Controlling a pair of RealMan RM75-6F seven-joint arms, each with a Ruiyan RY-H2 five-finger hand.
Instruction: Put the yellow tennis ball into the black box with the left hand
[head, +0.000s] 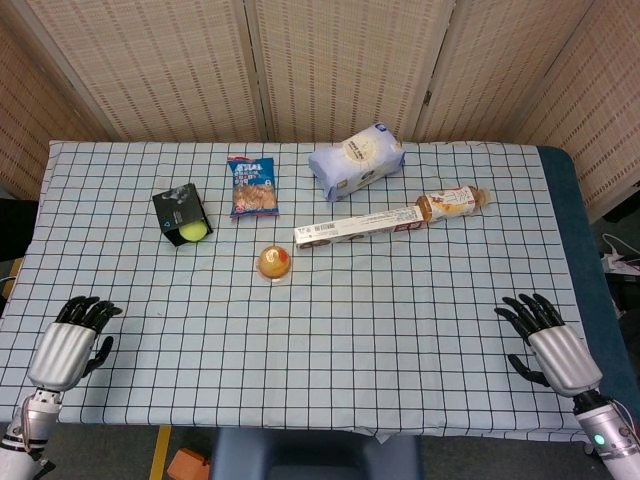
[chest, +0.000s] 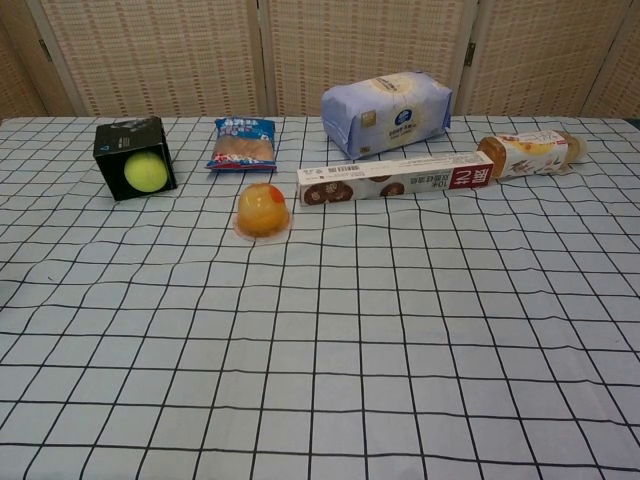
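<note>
The yellow tennis ball sits inside the black box, which lies on its side near the far left part of the desk with its opening facing the robot. The left hand, empty with fingers apart, hovers well short of the box at the desk's near left edge. The right hand, also empty and spread, is much farther from the box, at the near right edge.

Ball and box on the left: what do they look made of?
The ball looks like felt over rubber: matte, fuzzy yellow-green with no glare. The box looks like thin cardboard with a smooth black printed finish, going by its crisp folded edges, though plastic cannot be ruled out.
</note>
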